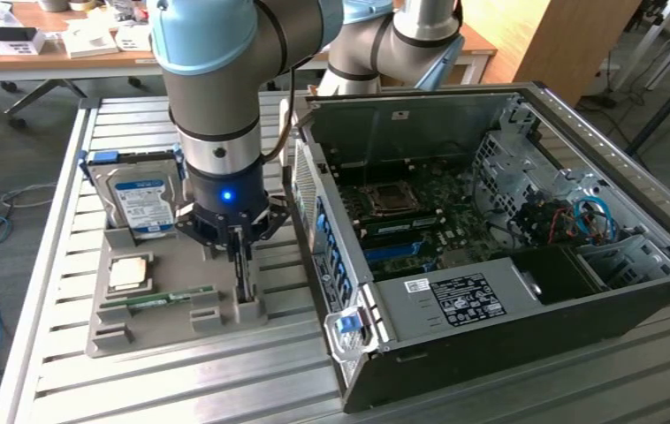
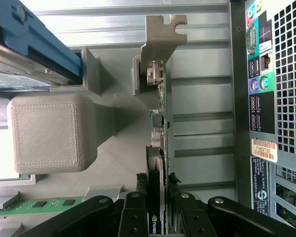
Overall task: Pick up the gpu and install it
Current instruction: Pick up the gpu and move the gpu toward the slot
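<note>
**Tool state.** The tool (image 2: 157, 180) is lowered over the gpu (image 2: 164, 98) and straddles the card's upper edge. It is clamped on the card.

**Location of the gpu.** The gpu stands on edge in a slot of the grey holder tray (image 1: 170, 334), at the tray side nearest the computer case (image 1: 524, 340). Its pale metal bracket (image 2: 163, 34) points away from the tool.

**Surrounding items.**
- Hard drive (image 1: 140, 199): upright at the back of the tray, towards the exterior view's left.
- Processor chip (image 1: 130, 272): lying flat in the tray.
- RAM stick (image 1: 158, 299): standing on its long edge, near the tray's front.
- Raised grey tray block (image 2: 47, 133): beside the card, apart from it.

**Obstructions.** The case stands open on the slatted table (image 1: 134, 380). Its rear port panel (image 2: 259, 84) is just beside the card, with a narrow strip of table between.
</note>
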### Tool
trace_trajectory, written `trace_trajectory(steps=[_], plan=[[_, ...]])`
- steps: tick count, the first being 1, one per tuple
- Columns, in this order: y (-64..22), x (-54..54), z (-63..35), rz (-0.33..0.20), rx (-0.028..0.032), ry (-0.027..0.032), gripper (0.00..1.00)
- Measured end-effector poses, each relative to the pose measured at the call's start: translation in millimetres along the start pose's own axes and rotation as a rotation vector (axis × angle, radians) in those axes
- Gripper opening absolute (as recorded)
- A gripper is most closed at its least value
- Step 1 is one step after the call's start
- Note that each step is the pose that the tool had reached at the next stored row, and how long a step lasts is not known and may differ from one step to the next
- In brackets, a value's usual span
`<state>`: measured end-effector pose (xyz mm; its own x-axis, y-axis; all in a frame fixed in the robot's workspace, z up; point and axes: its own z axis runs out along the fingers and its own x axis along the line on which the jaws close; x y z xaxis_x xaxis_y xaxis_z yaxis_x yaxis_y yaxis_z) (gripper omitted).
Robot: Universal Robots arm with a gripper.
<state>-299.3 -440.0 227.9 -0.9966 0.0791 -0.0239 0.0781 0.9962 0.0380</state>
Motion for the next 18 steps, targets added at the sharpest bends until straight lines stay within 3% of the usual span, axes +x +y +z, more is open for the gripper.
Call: trace_trajectory(steps=[18], plan=[[0.0,0.0,0.1,-0.024,-0.0006,0.0009,0.27]])
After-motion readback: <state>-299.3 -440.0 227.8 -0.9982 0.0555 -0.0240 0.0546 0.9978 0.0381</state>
